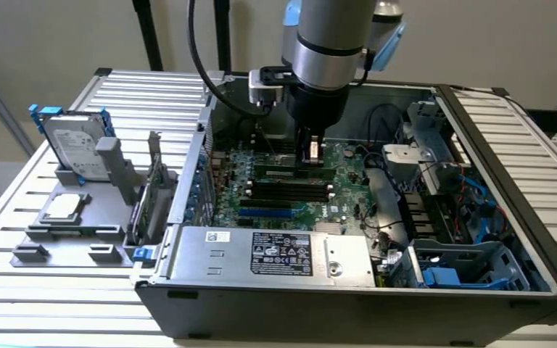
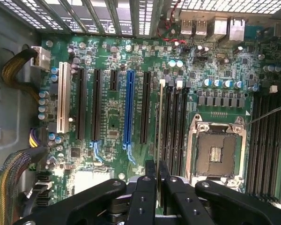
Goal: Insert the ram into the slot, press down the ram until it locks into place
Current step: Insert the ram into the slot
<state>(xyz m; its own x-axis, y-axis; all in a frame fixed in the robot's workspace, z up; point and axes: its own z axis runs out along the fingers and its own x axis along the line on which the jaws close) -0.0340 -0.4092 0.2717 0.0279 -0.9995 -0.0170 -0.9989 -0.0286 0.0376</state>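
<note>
My gripper [image 1: 310, 161] [image 2: 157, 165] reaches down into the open computer case [image 1: 510, 188], shut on the ram [image 2: 159, 136]. In the wrist view the ram is seen edge-on, as a thin line running out from between the black fingers [image 2: 145, 187]. It lies along the outermost slot of a group of parallel black memory slots [image 2: 174, 131] [image 1: 289, 190], on the side away from the square metal processor socket [image 2: 216, 152]. I cannot tell whether the ram sits in the slot or just above it. More black memory slots [image 2: 264, 136] lie beyond the processor socket.
A blue slot [image 2: 129, 108] and black expansion slots [image 2: 96, 105] run parallel nearby. Cable bundles [image 2: 9, 183] lie at the board's edge. The power supply [image 1: 269, 254] and a blue drive cage [image 1: 463, 268] fill the case's front. A hard drive [image 1: 73, 145] stands on a grey fixture outside.
</note>
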